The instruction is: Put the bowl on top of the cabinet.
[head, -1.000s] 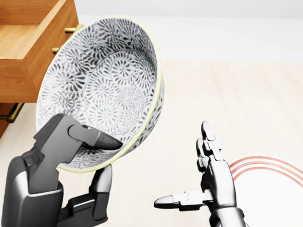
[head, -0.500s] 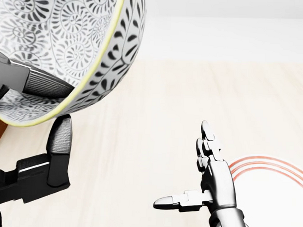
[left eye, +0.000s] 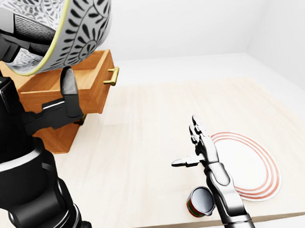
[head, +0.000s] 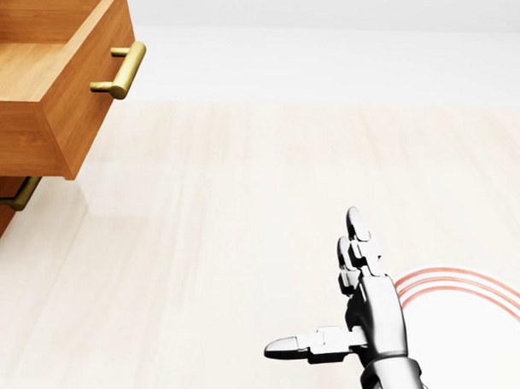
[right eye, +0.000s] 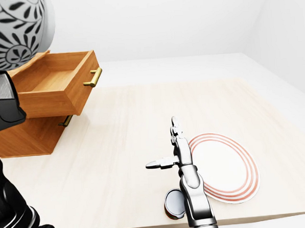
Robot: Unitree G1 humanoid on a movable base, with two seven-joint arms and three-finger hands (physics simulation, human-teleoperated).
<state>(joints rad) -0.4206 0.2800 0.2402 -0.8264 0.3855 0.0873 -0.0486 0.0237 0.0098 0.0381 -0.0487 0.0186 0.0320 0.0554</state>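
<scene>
The black-and-white patterned bowl [left eye: 81, 23] is held high at the top left of the left-eye view, tilted, with its yellow rim facing left. My left hand [left eye: 50, 57] is shut on its rim, grey fingers inside and one finger [left eye: 68, 88] under the outer wall. The bowl [right eye: 15, 29] hangs above the wooden cabinet [right eye: 30, 133], whose top drawer [head: 50, 93] stands pulled out. My right hand [head: 342, 291] hovers open over the table, holding nothing, at the lower right.
A white plate with red rings [left eye: 250, 165] lies on the light wooden table [left eye: 143, 124] right of my right hand. A small red-and-green can [left eye: 200, 201] stands near the table's lower edge. A brass handle [head: 119, 70] sticks out from the open drawer.
The left hand has carried the bowl up and to the left, out of the head view, uncovering the open drawer. The right hand has not moved.
</scene>
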